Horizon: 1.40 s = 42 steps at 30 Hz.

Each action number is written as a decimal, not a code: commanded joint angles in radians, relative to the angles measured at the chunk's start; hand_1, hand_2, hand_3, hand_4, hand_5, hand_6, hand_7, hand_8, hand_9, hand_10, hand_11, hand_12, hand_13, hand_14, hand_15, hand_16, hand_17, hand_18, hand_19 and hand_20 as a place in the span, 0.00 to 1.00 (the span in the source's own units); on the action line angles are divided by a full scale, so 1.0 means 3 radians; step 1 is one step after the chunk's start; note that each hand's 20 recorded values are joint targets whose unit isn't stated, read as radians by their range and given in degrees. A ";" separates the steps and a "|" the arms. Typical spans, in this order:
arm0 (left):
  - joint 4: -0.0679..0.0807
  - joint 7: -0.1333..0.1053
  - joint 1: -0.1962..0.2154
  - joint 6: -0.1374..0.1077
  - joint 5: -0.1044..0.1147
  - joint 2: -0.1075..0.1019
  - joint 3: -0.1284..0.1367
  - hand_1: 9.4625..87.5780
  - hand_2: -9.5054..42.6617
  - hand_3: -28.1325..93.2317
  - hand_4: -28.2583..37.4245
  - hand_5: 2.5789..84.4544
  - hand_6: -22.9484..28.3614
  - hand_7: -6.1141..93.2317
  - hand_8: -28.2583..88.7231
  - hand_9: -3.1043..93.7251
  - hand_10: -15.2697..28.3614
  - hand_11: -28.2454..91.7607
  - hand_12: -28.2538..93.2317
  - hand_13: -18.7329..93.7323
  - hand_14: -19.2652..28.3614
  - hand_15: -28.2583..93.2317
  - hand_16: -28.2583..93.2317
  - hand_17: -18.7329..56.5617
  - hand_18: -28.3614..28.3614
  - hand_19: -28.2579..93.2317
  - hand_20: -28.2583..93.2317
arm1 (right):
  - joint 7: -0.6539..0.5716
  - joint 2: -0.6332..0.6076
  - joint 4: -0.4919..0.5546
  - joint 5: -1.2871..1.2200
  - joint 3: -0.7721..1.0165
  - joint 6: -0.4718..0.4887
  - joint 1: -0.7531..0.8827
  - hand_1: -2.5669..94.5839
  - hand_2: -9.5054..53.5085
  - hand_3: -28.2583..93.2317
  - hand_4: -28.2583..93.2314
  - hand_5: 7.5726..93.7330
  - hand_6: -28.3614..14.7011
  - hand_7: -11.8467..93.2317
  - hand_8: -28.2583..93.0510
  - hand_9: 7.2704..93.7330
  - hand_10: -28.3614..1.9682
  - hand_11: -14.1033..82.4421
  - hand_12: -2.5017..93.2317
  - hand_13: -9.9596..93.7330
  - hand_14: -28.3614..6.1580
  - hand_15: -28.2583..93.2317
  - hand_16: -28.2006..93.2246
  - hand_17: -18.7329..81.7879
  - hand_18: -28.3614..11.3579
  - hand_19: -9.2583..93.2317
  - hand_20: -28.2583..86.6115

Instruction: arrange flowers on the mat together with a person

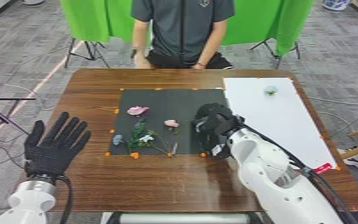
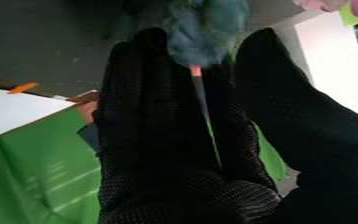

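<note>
Head view: your left hand, fingers spread, is empty outside the black mat's left edge; pink bloom near its far-left corner. Along its right edge, your right hand grips the blue flower by its stem. Placing seems underway; next, lower it flat, then loosen.

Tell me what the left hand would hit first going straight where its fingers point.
Apparently the table top: the left hand would meet it left of the black mat, toward the far left corner. Its height is unclear.
</note>
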State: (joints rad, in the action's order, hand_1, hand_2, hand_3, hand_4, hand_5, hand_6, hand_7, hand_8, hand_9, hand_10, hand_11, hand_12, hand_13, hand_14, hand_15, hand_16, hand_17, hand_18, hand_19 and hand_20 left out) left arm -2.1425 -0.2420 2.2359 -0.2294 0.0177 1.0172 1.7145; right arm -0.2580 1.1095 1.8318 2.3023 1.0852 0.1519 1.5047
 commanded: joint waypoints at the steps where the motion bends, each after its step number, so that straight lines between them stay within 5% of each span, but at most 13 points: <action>1: 0.0002 -0.0001 0.0044 -0.0012 0.0016 0.0037 -0.0005 0.18 0.44 0.80 0.00 0.47 0.60 0.16 0.16 0.41 0.71 0.39 0.30 0.42 0.73 0.44 0.19 0.18 0.74 0.47 0.33 | 0.0022 -0.0037 0.0102 0.0064 0.0018 -0.0315 -0.0011 0.50 0.00 0.90 0.00 0.54 0.65 0.35 0.10 0.49 0.54 0.28 0.19 0.60 0.57 0.57 0.39 0.52 0.35 0.78 0.51; 12: -0.0007 -0.0035 0.0076 0.0019 0.0016 0.0042 0.0033 0.18 0.43 0.80 0.00 0.47 0.60 0.16 0.16 0.41 0.71 0.39 0.30 0.42 0.73 0.43 0.19 0.18 0.74 0.47 0.33 | 0.0015 -0.0218 0.0463 -0.0590 0.0480 -0.0818 0.0096 0.41 0.00 0.90 0.01 0.50 0.61 0.32 0.11 0.45 0.48 0.26 0.18 0.55 0.53 0.51 0.37 0.50 0.37 0.66 0.42; 15: -0.0027 -0.0062 0.0109 -0.0010 0.0015 0.0044 0.0060 0.18 0.43 0.80 0.00 0.47 0.60 0.15 0.16 0.41 0.71 0.39 0.29 0.42 0.73 0.43 0.19 0.18 0.74 0.47 0.33 | 0.0189 -0.0331 0.0414 -0.1226 0.0599 -0.1195 0.0156 0.36 0.13 0.90 0.02 0.50 0.59 0.32 0.12 0.45 0.47 0.26 0.17 0.55 0.52 0.50 0.35 0.49 0.38 0.60 0.37; 25: -0.0034 -0.0103 0.0129 0.0018 0.0011 0.0043 0.0100 0.19 0.44 0.80 0.00 0.49 0.55 0.17 0.15 0.43 0.67 0.38 0.29 0.43 0.70 0.43 0.19 0.18 0.73 0.47 0.33 | 0.0491 -0.0312 0.0645 -0.3030 0.1587 -0.0986 0.0759 0.29 0.25 0.91 0.02 0.46 0.59 0.30 0.12 0.39 0.55 0.24 0.15 0.44 0.52 0.40 0.32 0.41 0.40 0.44 0.33; 42: -0.0060 -0.0127 0.0180 0.0025 0.0018 0.0045 0.0116 0.19 0.44 0.80 0.00 0.49 0.56 0.16 0.15 0.44 0.68 0.38 0.29 0.43 0.70 0.42 0.19 0.18 0.73 0.47 0.33 | 0.0581 -0.0127 0.0890 -0.3459 0.2228 -0.0766 0.1402 0.23 0.28 0.91 0.03 0.41 0.58 0.25 0.14 0.33 0.54 0.20 0.14 0.39 0.54 0.33 0.33 0.37 0.38 0.39 0.36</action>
State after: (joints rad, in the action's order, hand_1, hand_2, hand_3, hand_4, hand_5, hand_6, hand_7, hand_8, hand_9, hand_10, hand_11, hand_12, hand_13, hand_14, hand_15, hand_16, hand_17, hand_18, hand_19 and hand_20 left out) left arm -2.1534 -0.2739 2.2690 -0.2287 0.0195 1.0222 1.7463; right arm -0.0814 1.0501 2.0767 1.2610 1.7209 -0.0972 1.8787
